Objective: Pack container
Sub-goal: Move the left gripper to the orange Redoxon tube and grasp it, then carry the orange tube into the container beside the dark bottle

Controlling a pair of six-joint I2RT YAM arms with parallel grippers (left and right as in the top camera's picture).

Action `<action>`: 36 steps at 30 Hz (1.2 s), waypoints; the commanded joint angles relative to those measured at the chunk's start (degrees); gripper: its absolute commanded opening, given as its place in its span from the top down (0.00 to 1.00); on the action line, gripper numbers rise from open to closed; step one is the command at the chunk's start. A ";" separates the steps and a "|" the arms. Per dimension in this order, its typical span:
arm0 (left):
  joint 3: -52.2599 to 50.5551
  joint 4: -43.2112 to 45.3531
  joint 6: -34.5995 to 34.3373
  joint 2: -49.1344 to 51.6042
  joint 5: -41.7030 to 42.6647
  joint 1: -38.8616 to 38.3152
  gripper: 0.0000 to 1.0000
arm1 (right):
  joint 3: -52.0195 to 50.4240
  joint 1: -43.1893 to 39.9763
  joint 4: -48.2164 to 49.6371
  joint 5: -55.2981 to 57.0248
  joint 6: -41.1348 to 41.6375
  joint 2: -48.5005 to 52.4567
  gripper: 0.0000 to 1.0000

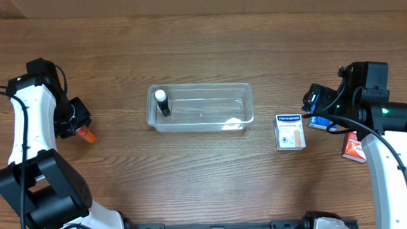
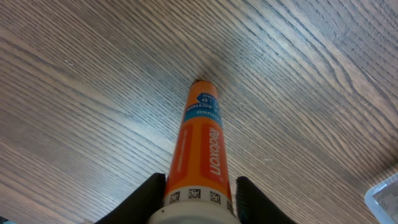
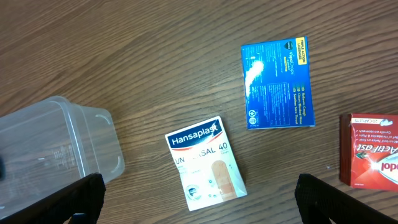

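The container [image 1: 201, 108], a clear plastic tub, stands at the table's middle. A small black bottle with a white cap [image 1: 163, 102] lies at its left end. The container also shows in the right wrist view [image 3: 50, 149] and as a corner in the left wrist view [image 2: 385, 199]. My left gripper [image 1: 79, 124] is far left of the container and is shut on an orange tube [image 2: 202, 149], whose tip points down at the wood. My right gripper [image 3: 199, 205] is wide open and empty, above a white Hansaplast box [image 3: 205, 163] to the right of the container.
A blue box [image 3: 277, 82] and a red box [image 3: 373, 149] lie flat to the right of the Hansaplast box [image 1: 290, 131]. In the overhead view the blue box [image 1: 321, 122] is partly under the right gripper [image 1: 315, 105], and the red box [image 1: 353, 147] sits near the right edge.
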 commanded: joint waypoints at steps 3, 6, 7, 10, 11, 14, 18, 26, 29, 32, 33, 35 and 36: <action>-0.26 -0.59 -0.07 0.59 0.26 0.04 0.76 | 1.53 -0.20 0.31 -0.52 0.26 -0.26 0.00; -0.02 -1.18 -0.09 0.55 0.31 -0.15 0.96 | 1.53 -0.20 0.31 -0.52 0.24 -0.26 0.00; 0.59 -1.97 -0.13 0.52 0.59 -0.24 0.96 | 1.53 -0.20 0.31 -0.52 0.26 -0.26 0.00; 3.78 -5.07 -0.15 -0.83 0.79 -1.88 0.96 | 1.53 -0.20 0.31 -0.52 0.24 -0.26 0.00; 5.70 -6.62 -0.15 -2.40 1.18 -3.48 0.96 | 1.53 -0.20 0.31 -0.52 0.24 -0.26 0.00; 11.45 -9.92 -0.15 -7.50 4.48 -9.79 0.96 | 1.53 -0.20 0.13 -0.52 0.24 -0.26 0.00; 15.61 -11.39 -3.69 -13.42 5.18 -22.21 0.96 | 1.53 -0.20 0.13 -0.52 0.26 -0.26 0.00; 15.54 -12.59 -8.76 -10.01 5.18 -33.57 0.96 | 1.53 -0.20 0.11 -0.55 0.26 -0.26 0.00; 15.54 -12.70 -8.74 -6.27 5.20 -33.92 0.96 | 1.53 -0.20 0.11 -0.55 0.26 -0.26 0.00; 15.54 -12.63 -8.72 -2.67 5.22 -33.92 0.96 | 1.53 -0.20 0.11 -0.55 0.26 -0.26 0.00; 15.54 -12.61 -8.72 -1.51 5.20 -33.97 0.96 | 1.53 -0.20 0.11 -0.55 0.26 -0.26 0.00; 15.54 -12.35 -8.72 0.50 5.20 -34.36 0.96 | 1.53 -0.20 0.11 -0.55 0.26 -0.26 0.00; 15.54 -12.13 -8.72 1.64 5.18 -34.64 0.96 | 1.53 -0.20 0.11 -0.55 0.26 -0.26 0.00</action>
